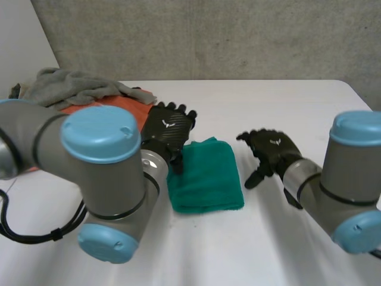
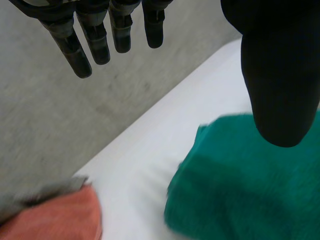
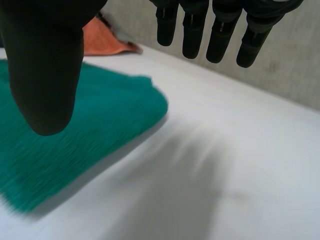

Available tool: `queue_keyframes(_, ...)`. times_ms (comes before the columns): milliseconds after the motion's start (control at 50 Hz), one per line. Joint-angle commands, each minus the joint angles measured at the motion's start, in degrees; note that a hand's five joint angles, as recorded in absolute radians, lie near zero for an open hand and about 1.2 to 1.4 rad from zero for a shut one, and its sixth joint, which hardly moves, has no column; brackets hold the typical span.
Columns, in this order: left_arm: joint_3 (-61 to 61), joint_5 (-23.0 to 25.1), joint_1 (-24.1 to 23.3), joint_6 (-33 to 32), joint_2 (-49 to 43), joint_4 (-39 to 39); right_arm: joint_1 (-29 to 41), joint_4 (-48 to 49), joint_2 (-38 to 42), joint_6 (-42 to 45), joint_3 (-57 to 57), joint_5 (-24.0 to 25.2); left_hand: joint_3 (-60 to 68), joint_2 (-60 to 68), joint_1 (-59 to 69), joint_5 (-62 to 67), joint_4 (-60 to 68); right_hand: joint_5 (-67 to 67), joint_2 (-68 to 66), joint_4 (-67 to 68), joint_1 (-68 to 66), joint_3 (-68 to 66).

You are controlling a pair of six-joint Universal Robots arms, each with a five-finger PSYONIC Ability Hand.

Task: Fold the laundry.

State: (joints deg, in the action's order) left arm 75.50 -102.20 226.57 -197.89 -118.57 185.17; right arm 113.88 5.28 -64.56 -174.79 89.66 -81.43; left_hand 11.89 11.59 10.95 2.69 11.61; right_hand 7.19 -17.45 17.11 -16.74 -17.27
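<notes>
Towel (image 1: 205,176) lies folded on surface (image 1: 280,101): soft, light, limp, probably grippy; best pinched at corners. Left hand (image 1: 168,126) and right hand (image 1: 271,149): fingers spread, holding nothing.

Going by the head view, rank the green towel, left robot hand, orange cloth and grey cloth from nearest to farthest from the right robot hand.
From the right robot hand:
1. green towel, just left of it.
2. left robot hand, at the towel's far-left corner.
3. orange cloth and grey cloth, piled together far left; too close to call.
</notes>
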Motion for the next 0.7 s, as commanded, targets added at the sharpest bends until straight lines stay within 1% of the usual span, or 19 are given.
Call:
queue_keyframes(20,4.91,12.19,2.12,0.23,5.45,0.72,-0.59,3.41,0.49,-3.63,7.63,4.78,0.17,0.48,1.12,-0.62,0.45,3.32,-3.06,3.41,-3.77,-3.25)
queue_keyframes(60,5.35,13.25,2.82,0.31,5.63,0.72,-0.33,5.25,2.24,-3.8,7.72,5.75,0.34,0.65,1.29,-0.45,0.62,3.65,-3.4,3.74,-4.1,-3.58)
queue_keyframes(120,5.53,13.52,3.36,0.49,5.72,0.72,0.03,6.67,3.83,-3.89,7.28,6.45,0.34,0.65,1.29,-0.45,0.62,3.66,-3.4,3.74,-4.11,-3.58)
queue_keyframes(280,6.23,13.61,3.18,0.58,5.54,0.72,2.57,7.37,10.15,-4.07,2.45,6.1,0.68,0.98,1.62,-0.12,0.96,6.68,-6.42,6.76,-7.13,-6.6)
queue_keyframes(360,6.24,13.61,3.18,1.02,5.54,0.72,3.01,7.55,12.44,-4.16,0.34,5.84,0.85,1.15,1.79,0.05,1.12,14.91,-14.65,15.0,-15.36,-14.84)
queue_keyframes(420,6.24,13.69,3.27,1.28,5.54,0.72,3.63,8.51,13.94,-4.16,-1.5,5.75,1.02,1.32,1.96,0.22,1.29,28.5,-28.24,28.58,-28.95,-28.42)
queue_keyframes(440,6.24,13.7,3.27,1.28,5.54,0.72,3.72,8.95,14.2,-4.16,-1.86,5.67,1.02,1.32,1.96,0.22,1.29,36.71,-36.45,36.8,-37.16,-36.64)
queue_keyframes(460,6.24,13.7,3.18,1.28,5.54,0.72,3.63,10.0,14.29,-4.51,-2.12,5.23,1.02,1.32,1.96,0.22,1.29,61.44,-61.18,61.53,-61.89,-61.37)
queue_keyframes(560,6.23,13.7,3.27,1.28,5.54,0.72,3.19,13.96,13.94,-8.19,-4.14,2.07,1.02,1.32,1.96,0.22,1.29,62.81,-62.55,62.89,-63.26,-62.73)
queue_keyframes(680,6.15,13.78,3.27,1.28,5.54,0.72,2.75,13.88,15.69,-9.26,-11.08,-0.92,1.02,1.32,1.96,0.22,1.29,62.81,-62.55,62.89,-63.26,-62.73)
queue_keyframes(700,5.97,13.78,3.35,1.28,5.54,0.72,1.62,13.44,16.83,-8.99,-13.61,-1.71,1.02,1.32,1.96,0.22,1.29,62.81,-62.55,62.89,-63.26,-62.73)
